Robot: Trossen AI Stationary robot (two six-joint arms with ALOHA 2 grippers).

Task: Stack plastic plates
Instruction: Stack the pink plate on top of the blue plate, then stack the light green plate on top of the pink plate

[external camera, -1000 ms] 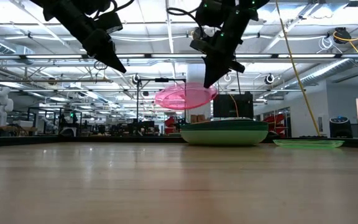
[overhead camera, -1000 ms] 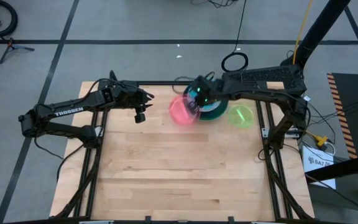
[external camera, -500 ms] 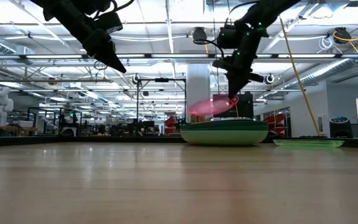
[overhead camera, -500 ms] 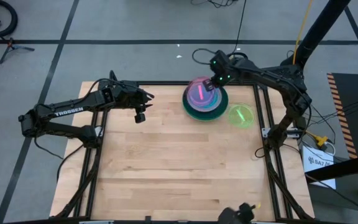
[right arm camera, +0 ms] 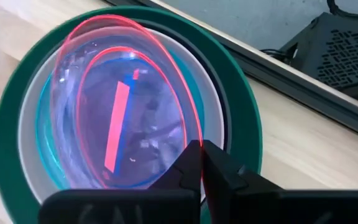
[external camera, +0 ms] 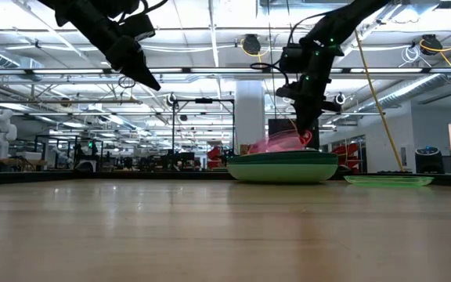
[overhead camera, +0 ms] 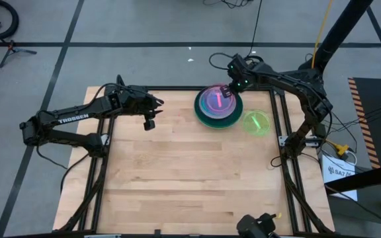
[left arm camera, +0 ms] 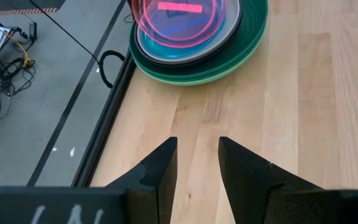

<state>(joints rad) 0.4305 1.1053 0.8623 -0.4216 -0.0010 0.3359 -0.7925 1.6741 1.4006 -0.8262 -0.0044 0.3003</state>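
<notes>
A: Left to right, what occupies the table?

B: At left, the left gripper [overhead camera: 152,112] hovers above the bare wood, fingers spread with nothing between them, well apart from the plates. Centre-right, at the far edge of the table [overhead camera: 177,178], lies the stack [overhead camera: 218,114]: a dark green plate [right arm camera: 244,127] at the base, with white, dark and blue plates nested inside it. Just beside the stack, to the right, a yellow-green plate [overhead camera: 256,123] lies alone.

A: Which step is in hand?

B: Placing the pink plate [right arm camera: 129,106]. The right gripper [right arm camera: 202,163] pinches its rim, fingers pressed together on the thin edge; in the low view the plate [external camera: 276,142] sits tilted, its far side already down in the stack, its gripped side raised.

A: And the next move?

B: Probably to lower the rim until the plate lies flat, spread the fingers, and lift clear without dragging it. The yellow-green plate would remain to be stacked
</notes>
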